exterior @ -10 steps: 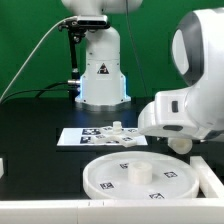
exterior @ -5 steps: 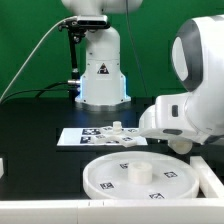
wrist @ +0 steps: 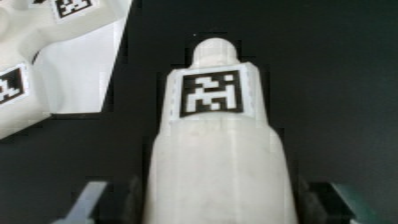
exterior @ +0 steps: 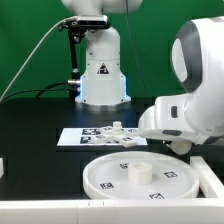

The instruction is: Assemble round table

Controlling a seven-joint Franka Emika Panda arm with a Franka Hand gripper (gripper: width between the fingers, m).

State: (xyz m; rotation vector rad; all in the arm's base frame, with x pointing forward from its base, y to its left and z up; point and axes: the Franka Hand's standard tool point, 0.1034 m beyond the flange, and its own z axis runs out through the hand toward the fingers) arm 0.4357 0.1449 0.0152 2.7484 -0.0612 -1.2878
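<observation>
Claw (wrist: 214, 200) closed on the post: the wrist view shows its two fingers (wrist: 98, 200) blurred, one on each side of the post (wrist: 214, 120). The post has stopped the fingers, so they are most likely touching it. The post lies lengthwise on the black table (wrist: 338, 60), running away from the claw. Its narrow rounded tip is at the far end, with one black-and-white tag facing up just short of the tip. The foot (wrist: 63, 60) lies off to one side near the tip end, apart from the post with a strip of table between them. Two of its tags are partly in view and the rest is cut off by the frame. In the exterior view the disc (exterior: 100, 178) is nearest, flat on the table, rim up, with a low hub at its centre and tags on its floor. Behind it, at the exterior view's right, is the arm (exterior: 190, 100), its bulky white wrist low over the table and hiding the claw. The marker board (exterior: 70, 138) lies farther back, flat, with small white pieces at it too small to name. The arm's base (exterior: 100, 70) is farthest, in front of a green backdrop (exterior: 30, 40).
</observation>
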